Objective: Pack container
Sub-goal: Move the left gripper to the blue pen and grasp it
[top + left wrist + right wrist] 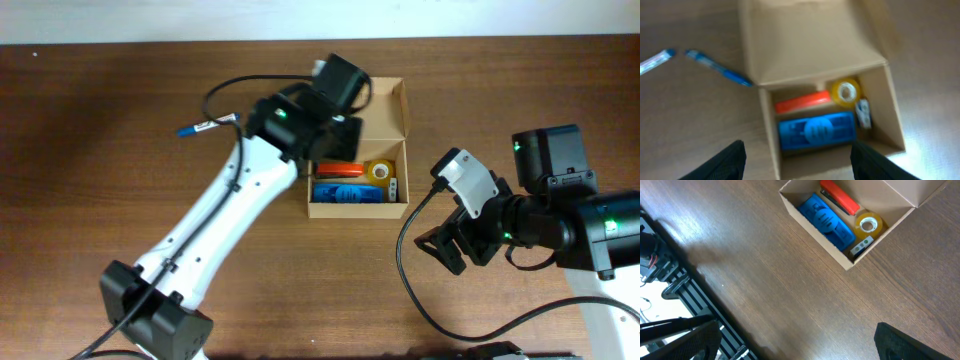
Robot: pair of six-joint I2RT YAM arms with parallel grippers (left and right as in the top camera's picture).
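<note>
sitting on the desk (120, 200), the open box (385, 110) is holding tape (379, 170), a stapler (340, 168) and a blue case (350, 192). a pen (200, 126) is lying outside, likely remaining. left jaws and right jaws are gaping, empty.

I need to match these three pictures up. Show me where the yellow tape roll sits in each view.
Overhead: the tape roll is right of centre, in the right part of the open container.
Left wrist: right of centre, at the compartment's upper right.
Right wrist: upper right, near the box's right-hand corner.
Shared landmark: the blue case lying next to it.
</note>
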